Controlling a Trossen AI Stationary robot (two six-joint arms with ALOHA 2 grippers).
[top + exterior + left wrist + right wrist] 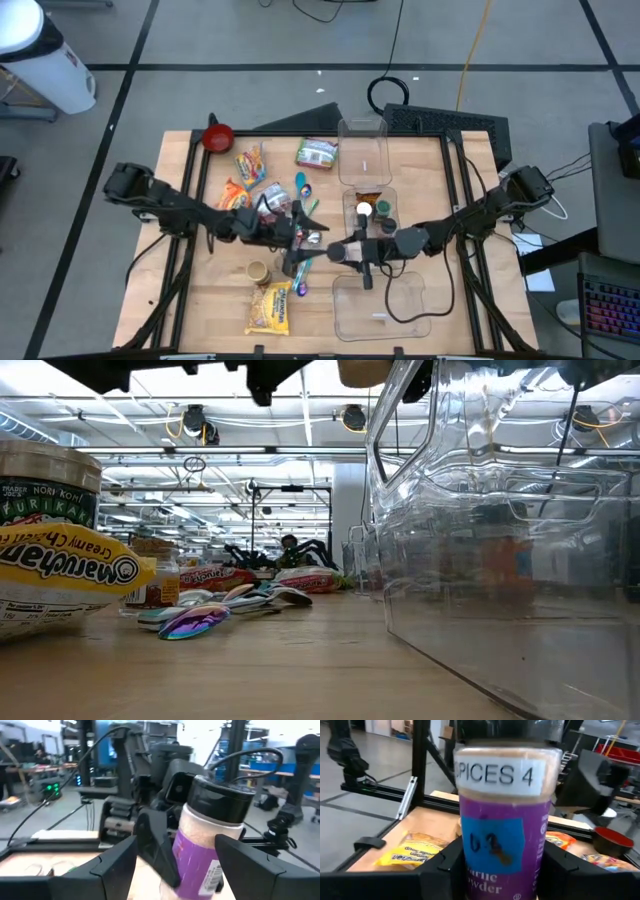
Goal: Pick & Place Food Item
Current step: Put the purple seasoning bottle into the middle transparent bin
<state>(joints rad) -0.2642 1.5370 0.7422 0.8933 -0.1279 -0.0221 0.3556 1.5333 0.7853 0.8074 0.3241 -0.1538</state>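
Spice jar (504, 820) at the high view's centre, clamped in the right gripper (495, 870) before a handover; left gripper (170, 865) beside it, fingers spread wide, moving in to take it, clear bins (380, 300) nearby.

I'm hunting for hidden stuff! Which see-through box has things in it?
The middle clear box of the three: it holds small jars; the other two look empty.

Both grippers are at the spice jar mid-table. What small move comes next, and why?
Probably close the left gripper on the jar straight away. Its fingers stand open on either side of the spice jar, while the right gripper is clamped on the jar's purple body. That frees the right gripper to let go and the left arm to take it.
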